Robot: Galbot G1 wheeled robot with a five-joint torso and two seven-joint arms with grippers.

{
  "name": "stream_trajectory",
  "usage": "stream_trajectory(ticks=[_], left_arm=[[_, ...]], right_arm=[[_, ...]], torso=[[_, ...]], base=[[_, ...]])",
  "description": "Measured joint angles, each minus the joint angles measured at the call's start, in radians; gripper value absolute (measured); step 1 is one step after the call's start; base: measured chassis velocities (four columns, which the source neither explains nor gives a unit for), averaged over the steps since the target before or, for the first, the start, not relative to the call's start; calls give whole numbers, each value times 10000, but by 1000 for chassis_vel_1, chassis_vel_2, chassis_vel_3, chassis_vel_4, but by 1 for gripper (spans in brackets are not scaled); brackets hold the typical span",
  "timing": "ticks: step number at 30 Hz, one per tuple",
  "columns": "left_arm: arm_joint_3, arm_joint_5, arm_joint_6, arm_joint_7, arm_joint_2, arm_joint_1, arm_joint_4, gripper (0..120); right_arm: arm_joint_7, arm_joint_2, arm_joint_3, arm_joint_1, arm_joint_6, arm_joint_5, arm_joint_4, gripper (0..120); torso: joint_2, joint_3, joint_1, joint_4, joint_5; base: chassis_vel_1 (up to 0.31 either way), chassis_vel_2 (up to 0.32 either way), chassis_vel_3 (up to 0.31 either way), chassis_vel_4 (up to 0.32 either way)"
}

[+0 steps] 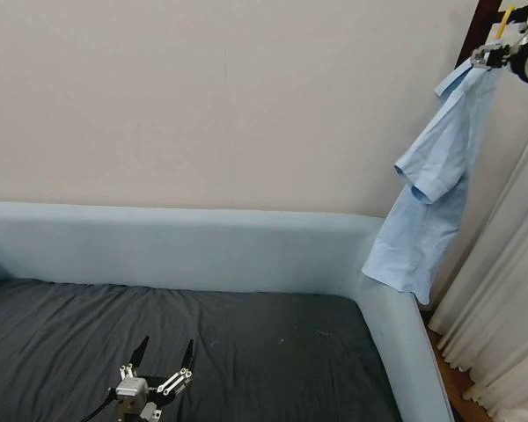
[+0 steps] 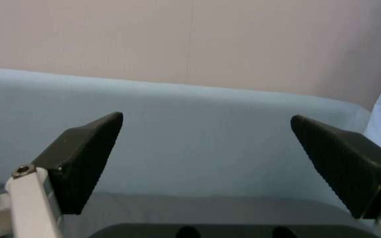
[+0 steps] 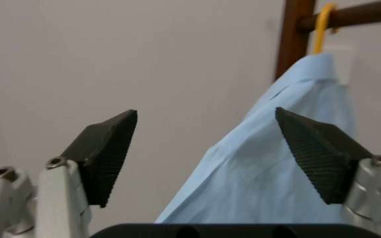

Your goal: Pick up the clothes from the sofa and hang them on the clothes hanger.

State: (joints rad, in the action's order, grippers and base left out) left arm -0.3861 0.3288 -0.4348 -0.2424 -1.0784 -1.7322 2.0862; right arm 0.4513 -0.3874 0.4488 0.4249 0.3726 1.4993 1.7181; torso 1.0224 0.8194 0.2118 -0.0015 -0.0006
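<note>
On yellow hanger (image 3: 319, 29), shirt (image 3: 257, 178), just beyond spread R claw (image 3: 206, 111)

shirt (image 1: 436, 189) on hanger (image 3: 319, 25) at right, above sofa (image 1: 202, 251) arm; wall (image 1: 202, 105) behind sofa; left pincer (image 1: 167, 345) low over seat

no text, label, brand, number or sign can be read in any of the views.
</note>
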Motion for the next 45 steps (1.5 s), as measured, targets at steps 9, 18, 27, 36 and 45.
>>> stream_trajectory(ticks=[9,18,27,36,45], left_arm=[[0,0,0,0,0,0,0,100],[1,0,0,9,0,0,0,100],[0,-1,0,5,-1,0,1,100],[-2,0,0,0,1,0,0,100],[0,0,0,1,0,0,0,100]], right_arm=[[-1155,883,-3884,-6065,-1591,-832,2812,100],[-1814,-65,-6180,-11328,-3196,-4324,3676,100],[-3649,-2975,-10685,-18702,-4824,-9412,4115,100],[-4104,-6633,-11412,-21210,-5856,-10965,4327,100],[-4376,-7475,-11742,-22168,-6398,-10905,4336,100]], torso=[[-1,3,2,7,0],[0,1,1,5,-7],[-1,1,2,-6,6],[0,1,1,8,-1],[1,0,0,0,-6]], base=[[0,0,0,0],[0,0,0,0],[0,0,0,0],[0,0,0,0],[0,0,0,0]])
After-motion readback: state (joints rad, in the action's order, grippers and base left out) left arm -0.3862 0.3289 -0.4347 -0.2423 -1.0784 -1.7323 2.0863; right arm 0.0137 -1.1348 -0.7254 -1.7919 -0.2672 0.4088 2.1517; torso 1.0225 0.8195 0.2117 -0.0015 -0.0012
